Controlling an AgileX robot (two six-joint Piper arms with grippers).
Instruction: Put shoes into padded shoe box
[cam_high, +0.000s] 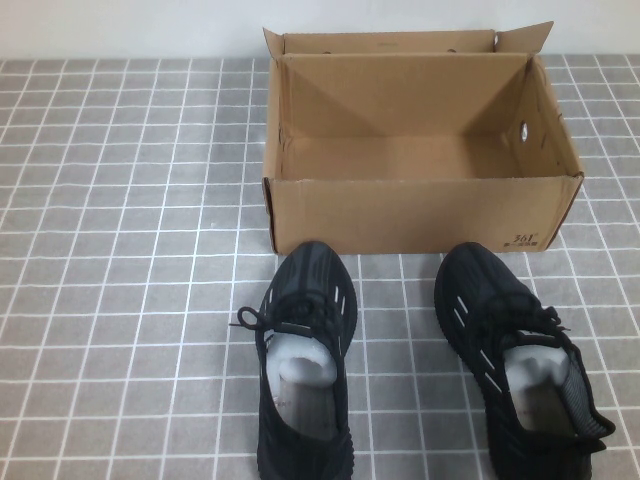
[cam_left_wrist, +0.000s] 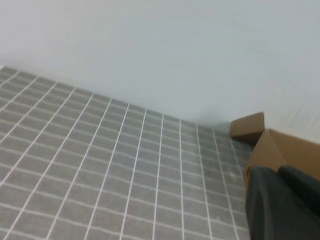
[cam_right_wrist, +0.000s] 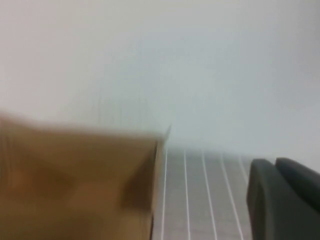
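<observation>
Grey tiled table (cam_high: 120, 300) seen from above. Left to right: bare tiles, then left shoe (cam_high: 303, 365), then right shoe (cam_high: 520, 365), both near, toes pointing far toward box (cam_high: 420, 215). Box open, sitting just beyond the toes, apparently empty, flaps up at the far wall, small holes in the right side, dark mark on the near right corner. White paper stuffing visible in both shoes.

No arm or gripper in the high view. Left gripper (cam_left_wrist: 282, 202) shows only as a dark shape in its wrist view, in front of the box corner; closed. Right gripper (cam_right_wrist: 285, 200) likewise a dark shape in its own view, close beside the box; also closed.

Nothing grasped yet, by the look of it. Best approach, likely: pinch each shoe at the collar or heel, where the stuffing keeps it firm, lift clear of the near wall, lower in lengthwise, side by side.

Wrist views add the box corner (cam_left_wrist: 280, 150) and a blurred wall (cam_right_wrist: 75, 180); shoes appear only from above.
</observation>
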